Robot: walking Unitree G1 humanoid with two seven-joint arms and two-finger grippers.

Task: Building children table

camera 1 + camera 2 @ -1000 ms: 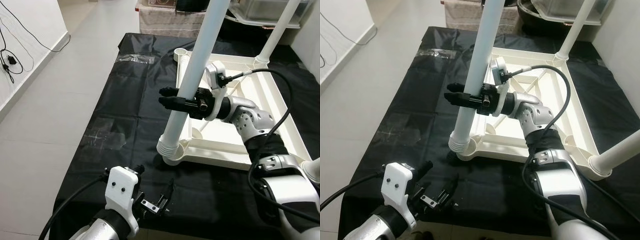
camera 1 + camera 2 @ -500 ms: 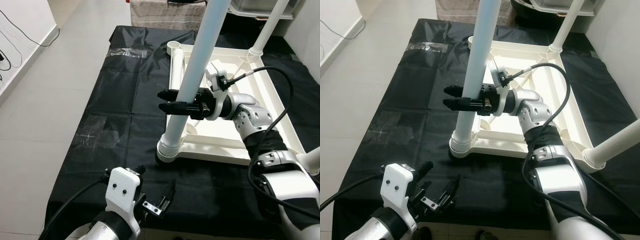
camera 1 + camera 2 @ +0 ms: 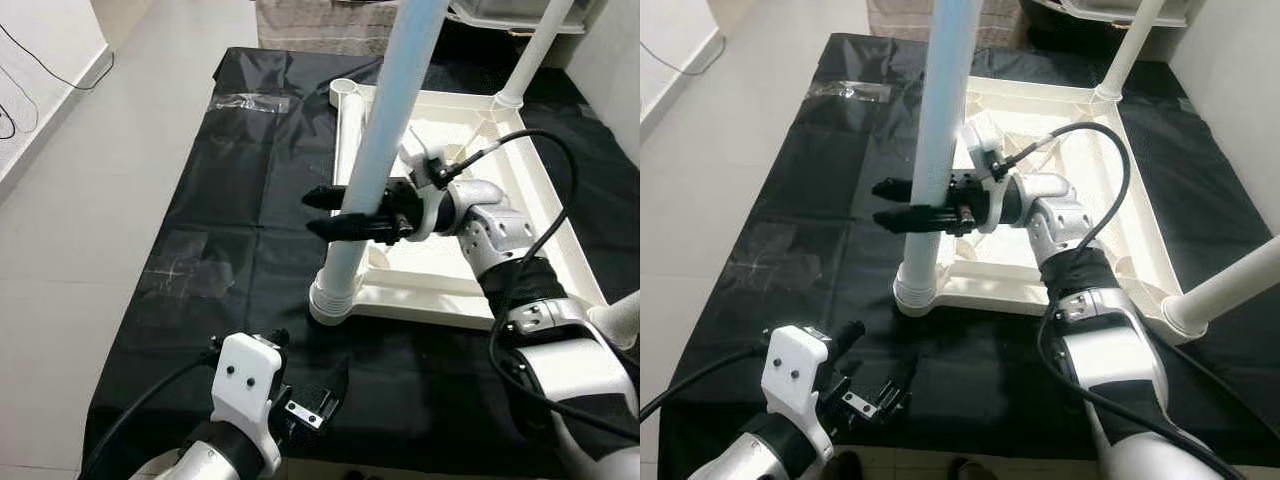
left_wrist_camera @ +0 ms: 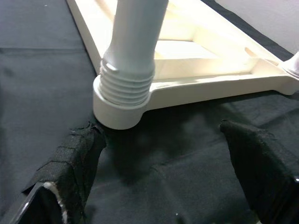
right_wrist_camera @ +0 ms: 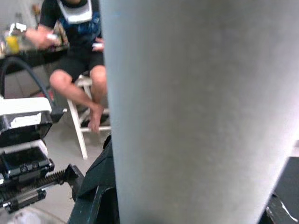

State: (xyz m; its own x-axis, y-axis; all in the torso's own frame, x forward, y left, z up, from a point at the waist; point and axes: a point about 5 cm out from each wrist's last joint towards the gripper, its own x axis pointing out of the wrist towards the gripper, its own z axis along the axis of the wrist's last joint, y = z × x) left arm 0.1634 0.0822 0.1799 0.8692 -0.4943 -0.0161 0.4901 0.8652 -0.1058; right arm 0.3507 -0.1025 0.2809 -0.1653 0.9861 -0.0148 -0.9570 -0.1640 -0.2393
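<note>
We count three white legs upright in the inverted tabletop point(image 3: 520, 215) on the black sheet point(image 3: 240, 200). Right gripper point(image 3: 325, 212) jaws clasp the near leg point(image 3: 375, 160); left gripper point(image 4: 163, 168) jaws wide, low beside its socket.

Smooth plastic leg point(image 3: 385, 130) (matt cloth point(image 3: 230, 200))

Floor: pale grey tiles point(image 3: 110, 170), evenly lit. Black sheet point(image 3: 240, 200) spread over a table, creased, with a strip of clear tape point(image 3: 245, 101). White wall point(image 3: 40, 25) at left with black cables point(image 3: 25, 75). Seated person on white stool point(image 5: 77, 60) behind.
</note>
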